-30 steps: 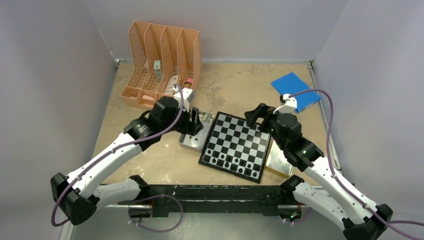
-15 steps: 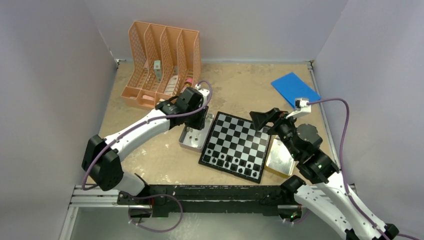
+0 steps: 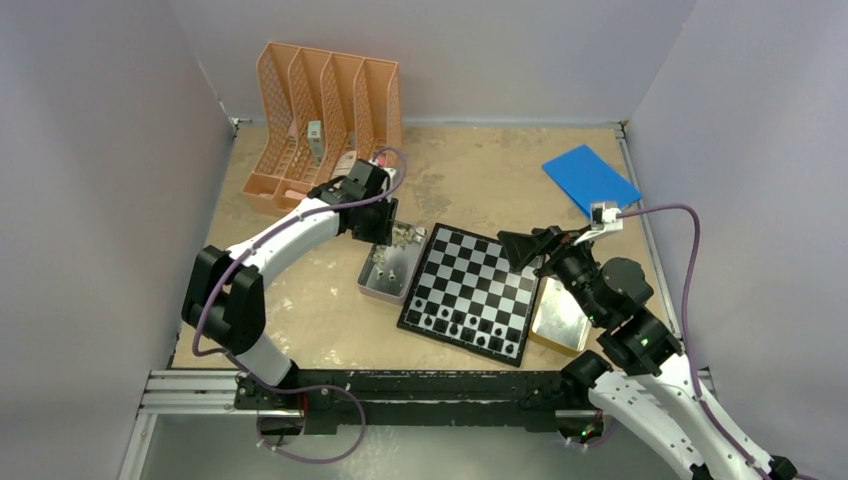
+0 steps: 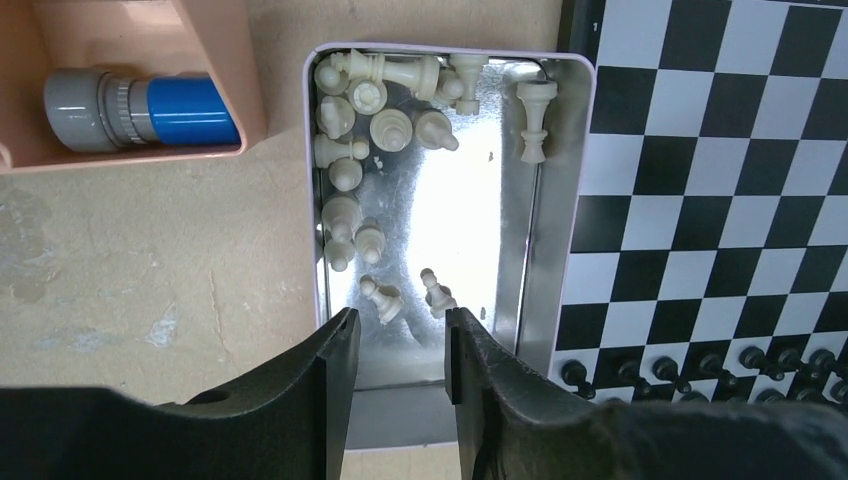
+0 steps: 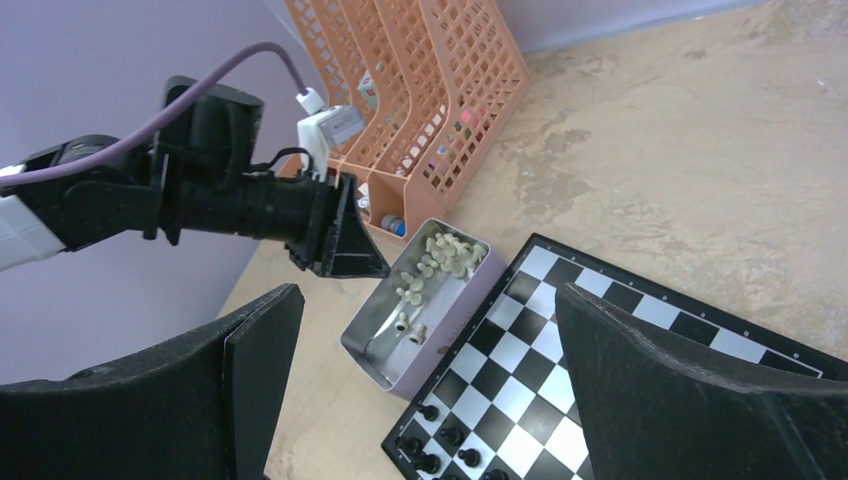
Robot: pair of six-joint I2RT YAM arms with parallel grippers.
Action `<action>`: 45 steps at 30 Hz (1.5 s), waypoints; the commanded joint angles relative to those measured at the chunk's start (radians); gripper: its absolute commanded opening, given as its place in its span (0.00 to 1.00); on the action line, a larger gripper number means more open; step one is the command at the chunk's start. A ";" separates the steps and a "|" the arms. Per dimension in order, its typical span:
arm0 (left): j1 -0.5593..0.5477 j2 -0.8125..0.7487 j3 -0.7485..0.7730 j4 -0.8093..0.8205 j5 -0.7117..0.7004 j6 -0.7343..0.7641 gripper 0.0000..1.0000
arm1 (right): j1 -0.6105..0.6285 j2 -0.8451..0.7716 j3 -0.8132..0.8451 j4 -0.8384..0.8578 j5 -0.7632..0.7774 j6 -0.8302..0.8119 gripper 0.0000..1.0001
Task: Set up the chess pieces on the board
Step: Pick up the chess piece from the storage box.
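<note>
The left claw (image 4: 400, 322) hung open with nothing between its fingers, having come down to sit directly over the tin (image 4: 470, 210). The white chess pieces (image 4: 385, 125) lay heaped just ahead of it, two pawns almost under its tips. The black chess pieces (image 4: 700, 365) lined the board (image 4: 720, 150) to its right. The right claw (image 5: 425, 295), spread wide, had drawn back. Picking up a white piece looked like the next step.
</note>
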State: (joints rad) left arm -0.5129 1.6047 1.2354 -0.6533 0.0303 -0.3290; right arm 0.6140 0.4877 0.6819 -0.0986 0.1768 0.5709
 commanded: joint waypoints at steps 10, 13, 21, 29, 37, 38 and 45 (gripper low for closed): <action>0.005 0.103 0.099 0.033 -0.083 0.049 0.33 | -0.005 -0.007 0.002 0.070 -0.053 -0.033 0.98; 0.004 0.124 0.117 0.029 -0.098 0.054 0.32 | -0.004 -0.012 0.002 0.071 -0.053 -0.033 0.98; 0.004 0.151 0.125 0.004 -0.113 0.054 0.30 | -0.005 -0.014 0.002 0.067 -0.054 -0.036 0.98; 0.003 0.163 0.114 -0.003 -0.129 0.059 0.29 | -0.005 -0.003 -0.002 0.077 -0.053 -0.039 0.98; -0.033 0.181 0.124 -0.042 -0.193 0.041 0.28 | -0.005 0.001 -0.004 0.075 -0.054 -0.039 0.98; -0.033 0.186 0.125 -0.042 -0.194 0.042 0.28 | -0.005 0.001 -0.003 0.076 -0.054 -0.039 0.98; -0.039 0.218 0.146 -0.049 -0.198 0.047 0.28 | -0.005 -0.010 -0.007 0.075 -0.053 -0.041 0.98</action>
State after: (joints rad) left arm -0.5495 1.8130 1.3334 -0.6987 -0.1425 -0.2920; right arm 0.6140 0.4839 0.6785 -0.0696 0.1375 0.5491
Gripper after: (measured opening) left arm 0.281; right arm 0.979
